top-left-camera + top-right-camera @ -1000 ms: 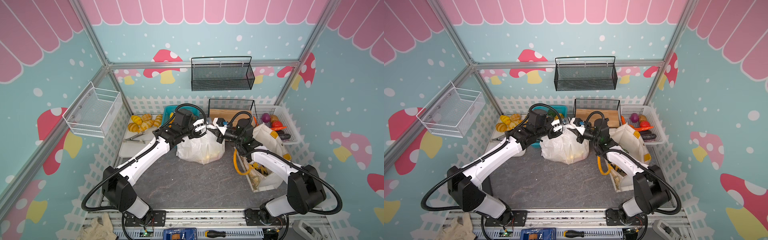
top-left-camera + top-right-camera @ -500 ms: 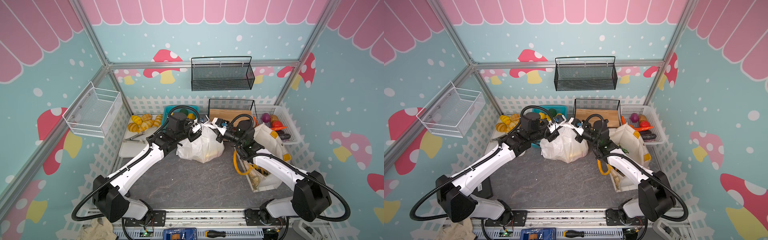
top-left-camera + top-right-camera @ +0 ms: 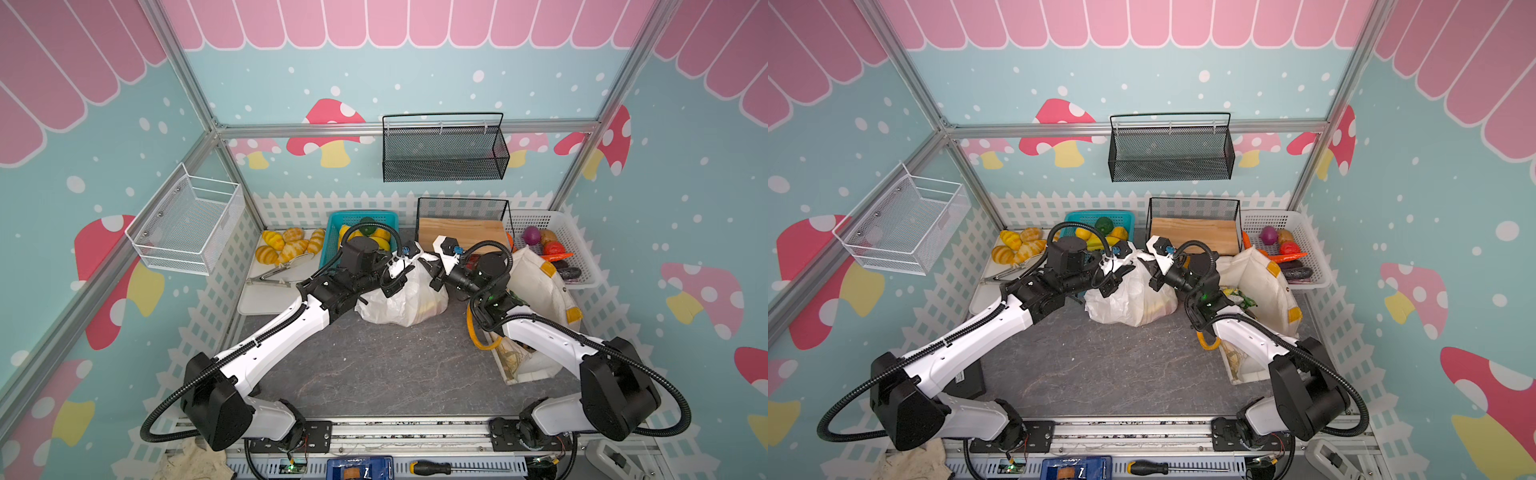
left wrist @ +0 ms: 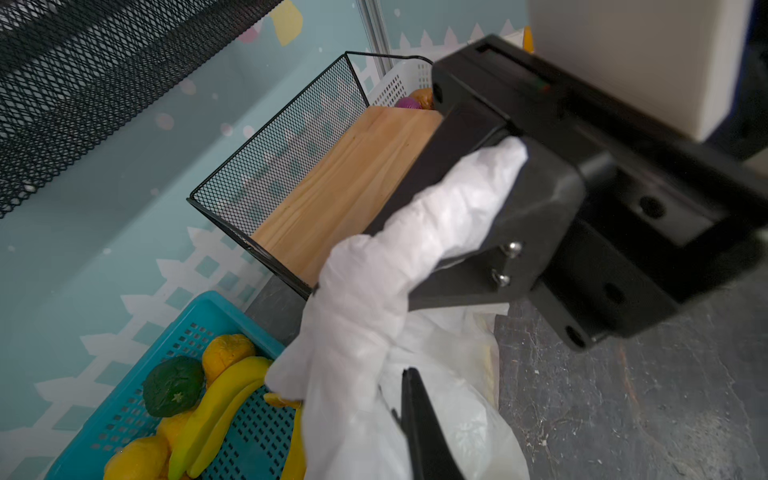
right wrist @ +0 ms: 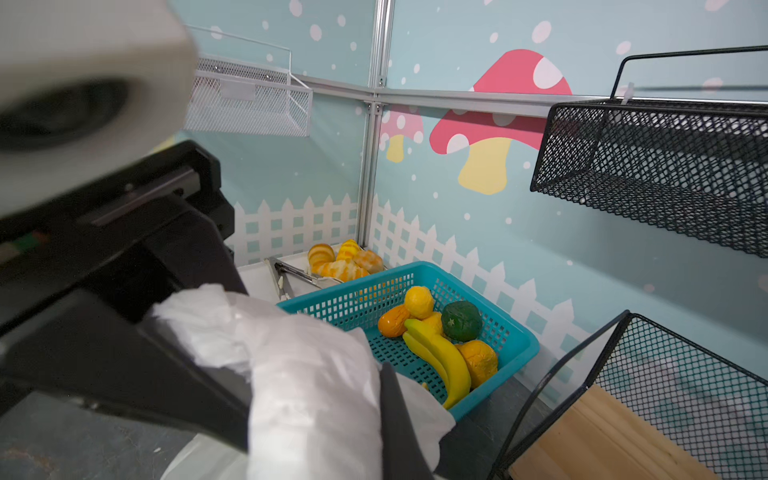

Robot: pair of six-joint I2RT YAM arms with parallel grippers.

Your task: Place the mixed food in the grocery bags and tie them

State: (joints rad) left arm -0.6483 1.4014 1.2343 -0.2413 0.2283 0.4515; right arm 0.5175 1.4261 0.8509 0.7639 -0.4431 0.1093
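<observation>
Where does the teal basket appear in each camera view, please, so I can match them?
In a top view: the teal basket sits at the back, left of centre.
In a top view: the basket is likewise at the back, left of centre.
Left wrist: the basket lies beyond the white bag.
Right wrist: the basket lies beyond the same bag.
Shared landmark: the wooden board beside the basket.

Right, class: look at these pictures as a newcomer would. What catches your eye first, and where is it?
The left gripper and right gripper meet over a white plastic bag in the middle of the dark table, each pinching bunched plastic at its top. Behind it, a teal basket holds bananas and oranges; a cream tote slumps on the right.
</observation>
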